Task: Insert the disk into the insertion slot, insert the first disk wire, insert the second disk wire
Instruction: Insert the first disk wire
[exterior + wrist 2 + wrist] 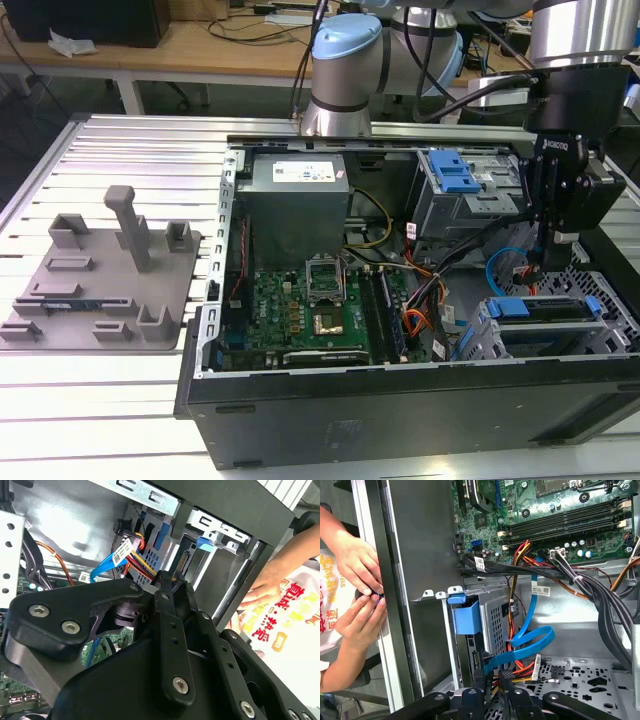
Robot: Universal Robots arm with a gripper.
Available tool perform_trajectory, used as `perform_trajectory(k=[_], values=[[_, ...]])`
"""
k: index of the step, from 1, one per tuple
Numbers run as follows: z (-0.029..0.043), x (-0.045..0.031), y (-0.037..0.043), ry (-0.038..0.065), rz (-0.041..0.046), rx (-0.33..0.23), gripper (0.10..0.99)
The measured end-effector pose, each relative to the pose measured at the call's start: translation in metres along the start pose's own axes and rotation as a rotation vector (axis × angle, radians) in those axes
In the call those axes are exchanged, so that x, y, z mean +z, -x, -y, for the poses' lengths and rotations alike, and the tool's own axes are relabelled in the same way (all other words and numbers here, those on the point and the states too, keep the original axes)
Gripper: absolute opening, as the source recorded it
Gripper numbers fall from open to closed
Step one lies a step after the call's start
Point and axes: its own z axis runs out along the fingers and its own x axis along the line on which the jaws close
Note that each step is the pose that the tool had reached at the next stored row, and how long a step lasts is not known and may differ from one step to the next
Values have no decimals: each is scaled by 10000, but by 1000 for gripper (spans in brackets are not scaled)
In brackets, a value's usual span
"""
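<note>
1. Step, judged: the disk (540, 308) sits in the insertion slot (496, 622) at the exterior view's right of the open case, so the first step looks done and the wire work is in hand.
2. The gripper (553, 262) hangs over the disk's wired end. In the first wrist view the gripper (492, 677) is right at the coloured wire bundle (510, 630).
3. Jaws: cannot tell whether they are clenched on a plug or released.
4. The second disk wire (535, 640) lies in a loose loop just beside the slot. Whether its plug is seated is hidden.
5. Next move, judged: it needs the plug square to the drive's socket and a straight, short push, with the loop kept out of the way.
6. View differences:
   - The exterior view gives the whole layout: motherboard (300, 300), taller bay with blue latch (455, 175), grey fixture tray (100, 270) on the table (130, 150).
   - The first wrist view adds a person's hands (357, 565) at the case's outer edge.
   - The second wrist view gives the wire's white tag (122, 553) up close.
</note>
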Motion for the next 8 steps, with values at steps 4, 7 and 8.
perform_trajectory(k=[4,7,8], values=[[20,4,3,-11,-4,-21,176],[24,6,4,-20,-3,-36,165],[24,6,4,-22,-4,-41,165]])
